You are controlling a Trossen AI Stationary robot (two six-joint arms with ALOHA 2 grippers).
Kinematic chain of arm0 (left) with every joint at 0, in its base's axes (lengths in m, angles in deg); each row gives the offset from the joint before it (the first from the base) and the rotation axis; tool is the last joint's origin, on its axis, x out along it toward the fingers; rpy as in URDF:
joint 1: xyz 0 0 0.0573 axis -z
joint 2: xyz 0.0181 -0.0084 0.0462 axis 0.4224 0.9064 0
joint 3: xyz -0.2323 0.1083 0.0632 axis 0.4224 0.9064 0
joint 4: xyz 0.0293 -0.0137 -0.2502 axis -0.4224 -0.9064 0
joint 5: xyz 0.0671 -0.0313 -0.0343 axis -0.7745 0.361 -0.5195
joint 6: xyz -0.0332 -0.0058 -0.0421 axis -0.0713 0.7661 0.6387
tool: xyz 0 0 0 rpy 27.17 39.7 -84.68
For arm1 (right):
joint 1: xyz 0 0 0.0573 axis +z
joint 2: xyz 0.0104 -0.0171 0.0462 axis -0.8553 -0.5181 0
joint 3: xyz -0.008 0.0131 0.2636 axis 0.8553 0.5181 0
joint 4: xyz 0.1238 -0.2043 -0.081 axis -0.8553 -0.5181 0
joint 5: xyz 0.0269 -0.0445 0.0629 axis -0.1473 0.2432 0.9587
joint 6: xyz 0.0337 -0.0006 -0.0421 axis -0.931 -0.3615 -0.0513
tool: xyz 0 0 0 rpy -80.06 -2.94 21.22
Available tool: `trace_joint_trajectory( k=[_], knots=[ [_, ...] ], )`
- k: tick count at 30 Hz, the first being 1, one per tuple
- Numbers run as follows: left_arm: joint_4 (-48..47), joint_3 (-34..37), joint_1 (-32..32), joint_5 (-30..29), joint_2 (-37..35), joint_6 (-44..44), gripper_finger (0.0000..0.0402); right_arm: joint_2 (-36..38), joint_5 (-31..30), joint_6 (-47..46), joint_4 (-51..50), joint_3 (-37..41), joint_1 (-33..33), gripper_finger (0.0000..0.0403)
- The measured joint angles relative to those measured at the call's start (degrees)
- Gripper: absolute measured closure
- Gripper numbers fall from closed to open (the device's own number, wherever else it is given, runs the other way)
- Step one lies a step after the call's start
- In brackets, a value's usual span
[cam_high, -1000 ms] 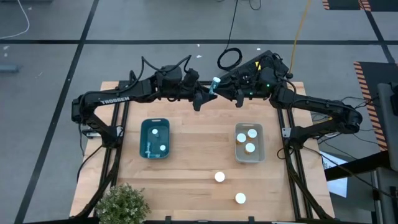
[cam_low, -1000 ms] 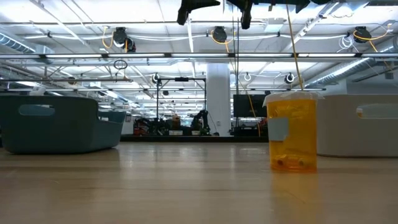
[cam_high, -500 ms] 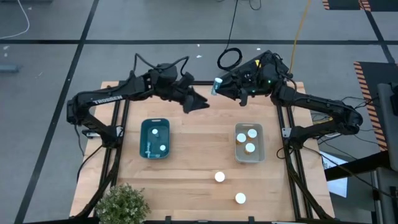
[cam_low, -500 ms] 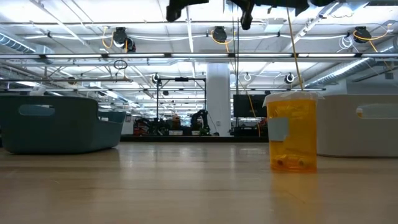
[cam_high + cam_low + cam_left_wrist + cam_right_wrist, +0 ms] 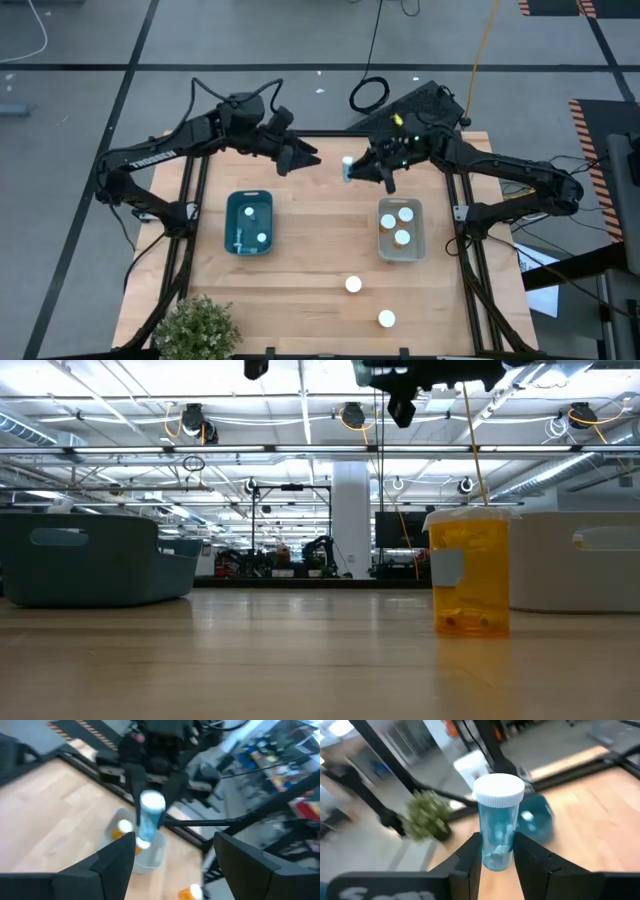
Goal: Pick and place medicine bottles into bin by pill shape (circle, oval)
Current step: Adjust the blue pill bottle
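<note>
Handover complete above the far edge of the worktop (image 5: 300, 270): the right gripper (image 5: 352, 170) now carries a clear blue bottle (image 5: 347, 167) alone, its two dark fingers (image 5: 470, 857) pinching the body below the white cap, while the left gripper (image 5: 305, 157) has pulled back toward the far left corner and hangs with its fingers (image 5: 112, 862) spread and nothing between them. A second ago the two grippers met nose to nose over the far edge with the bottle between them; since then the left arm has swung away and the right arm has dipped toward the middle of the worktop, bottle in tow. The right wrist view shows pale pills lying at the bottom of the blue bottle, though their shape is hard to read from here. That shape is what decides the destination, the teal bin (image 5: 249, 222) on the left side, which holds two white-capped bottles, or the grey bin (image 5: 400, 232) on the right side, which holds three. Two more capped bottles (image 5: 353, 285) wait near the near edge, one an amber bottle (image 5: 468, 572) standing upright in the low view. A potted plant (image 5: 197, 328) sits on the near left corner. By this reckoning five bottles are sorted, one is in the air, and two remain.
</note>
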Motion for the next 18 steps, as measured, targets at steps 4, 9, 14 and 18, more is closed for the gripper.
trace_joint_trajectory(
  k=[4, 9, 14, 18],
  knots=[
    [-3.9, -2.4, 1.1, -3.1, 1.1, -3.4, 0.013, 0.0, -7.0, 7.4, -6.2, 0.0, 2.6, 0.031],
    [-7.7, -3.8, 1.8, -5.7, 2.1, -5.8, 0.013, 0.0, -17.8, 12.6, -10.4, 0.0, 5.0, 0.031],
    [-8.4, -3.8, 4.2, -11.6, 3.2, -11.3, 0.013, -0.2, -25.5, 14.9, -10.9, 0.4, 6.0, 0.031],
    [-8.1, -3.8, 5.3, -15.8, 5.2, -13.2, 0.013, -0.2, -25.7, 15.2, -10.4, 2.2, 6.0, 0.031]
  ],
)
